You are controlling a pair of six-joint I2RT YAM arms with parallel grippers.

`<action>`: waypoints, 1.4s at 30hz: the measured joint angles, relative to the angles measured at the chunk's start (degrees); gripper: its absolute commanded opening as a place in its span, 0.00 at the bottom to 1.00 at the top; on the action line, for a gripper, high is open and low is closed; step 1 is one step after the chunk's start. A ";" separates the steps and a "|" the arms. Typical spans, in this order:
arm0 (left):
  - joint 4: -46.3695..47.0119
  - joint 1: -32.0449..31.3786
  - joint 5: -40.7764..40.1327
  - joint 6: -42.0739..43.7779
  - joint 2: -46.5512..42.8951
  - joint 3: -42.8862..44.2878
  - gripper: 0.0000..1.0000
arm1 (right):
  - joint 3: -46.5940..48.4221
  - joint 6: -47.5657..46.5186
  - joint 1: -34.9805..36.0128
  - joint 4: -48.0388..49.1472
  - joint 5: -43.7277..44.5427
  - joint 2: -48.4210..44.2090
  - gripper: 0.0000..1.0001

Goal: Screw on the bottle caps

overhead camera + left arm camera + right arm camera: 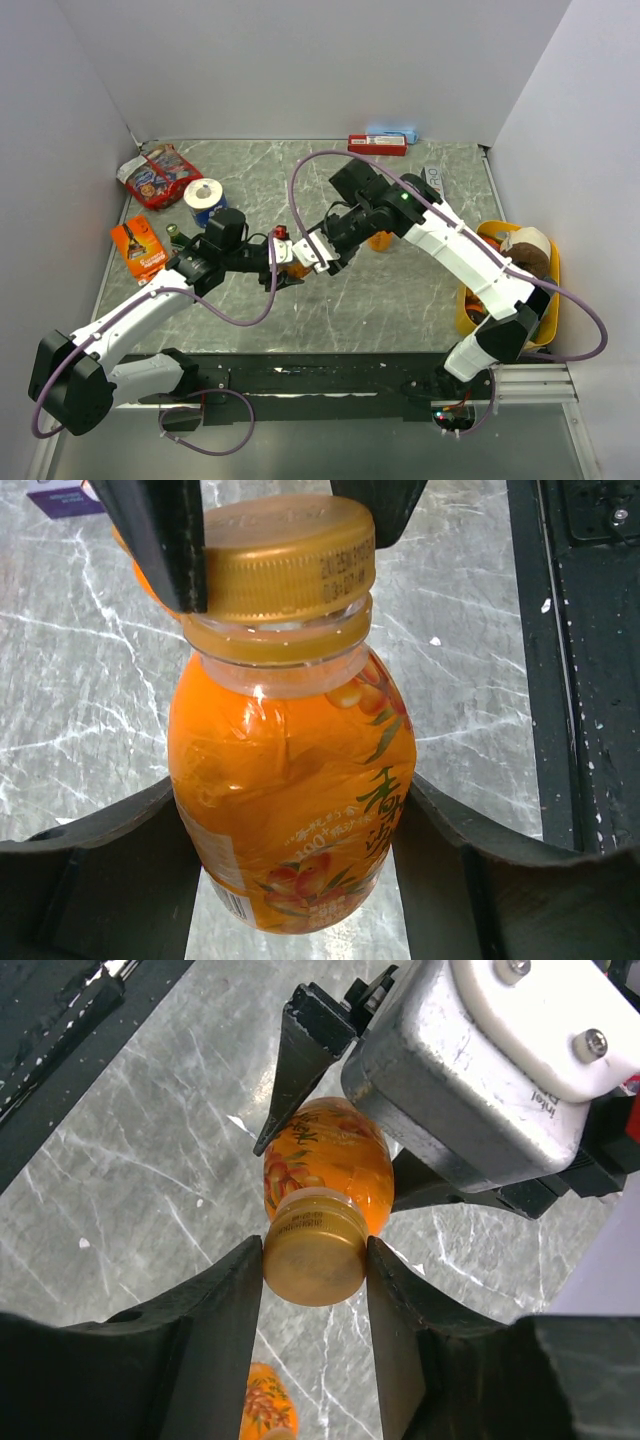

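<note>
three white walls, grey veined marble tabletop beneath an orange bottle

Upper left of the overhead view: a red-and-white snack bag, with a toilet-paper roll just beside it. Below them, an orange packet lies flat. Top centre, a red box sits in front of a blue box. Far right, a yellow basket holds a brown and cream soft-looking item. A grey marbled table fills the middle.
</note>
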 measured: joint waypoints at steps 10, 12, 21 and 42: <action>5.01 0.02 -5.81 -8.81 0.00 -2.16 0.01 | 5.79 19.04 -0.59 2.05 2.21 6.12 0.00; 6.27 0.00 -8.94 -11.78 0.00 -2.56 0.01 | 7.65 25.83 -1.44 3.41 2.19 8.15 0.00; 9.99 -0.28 -17.51 -17.38 0.48 -2.73 0.01 | 14.38 53.62 -9.33 7.65 -5.84 15.96 0.33; 1.95 0.02 -1.77 -6.54 0.37 -0.79 0.01 | -2.43 14.62 -7.63 2.43 -7.65 -6.34 0.92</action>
